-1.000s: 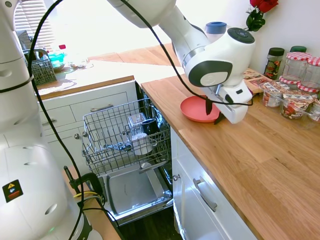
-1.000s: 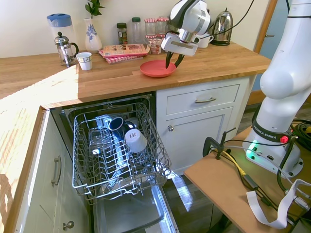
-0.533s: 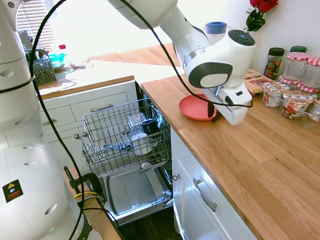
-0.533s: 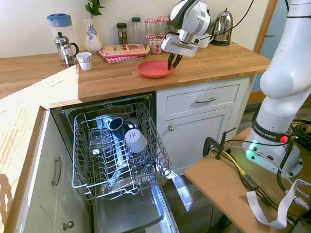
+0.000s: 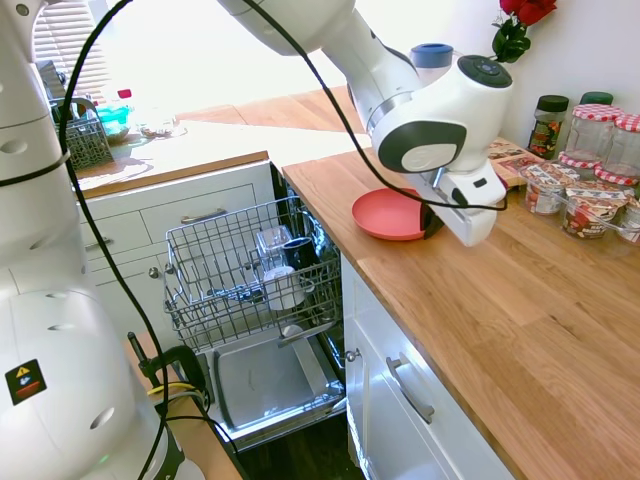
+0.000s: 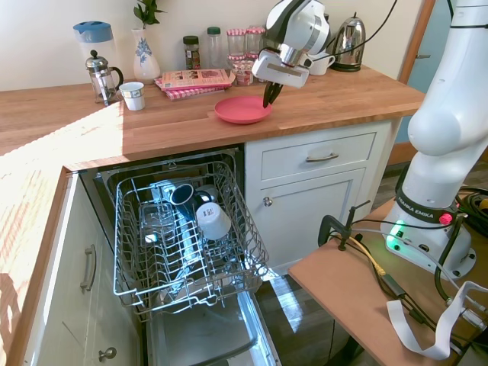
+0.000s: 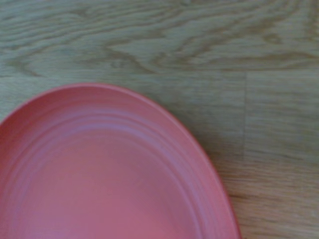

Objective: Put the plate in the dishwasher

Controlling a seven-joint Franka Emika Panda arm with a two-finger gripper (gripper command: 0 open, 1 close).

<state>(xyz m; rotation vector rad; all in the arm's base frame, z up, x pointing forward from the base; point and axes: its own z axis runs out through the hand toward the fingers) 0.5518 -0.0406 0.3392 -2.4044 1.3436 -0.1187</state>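
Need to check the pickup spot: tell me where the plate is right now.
The plate lies flat on the wooden counter above the open dishwasher, near the counter's front edge, with the gripper at its rim and the jars behind.

Oak worktop (image 6: 335, 95), coral plate (image 6: 242, 110) flat on it, jars (image 6: 238, 47), kettle (image 6: 348, 34), cafetière (image 6: 100, 75), cup (image 6: 133, 95)

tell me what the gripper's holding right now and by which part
The gripper is shut on the plate, pinching its rim on the edge nearest the kettle.

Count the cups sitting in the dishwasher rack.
2 clearly visible: a dark cup toward the rack's back and a white cup just in front; the glassware beside them is unclear.
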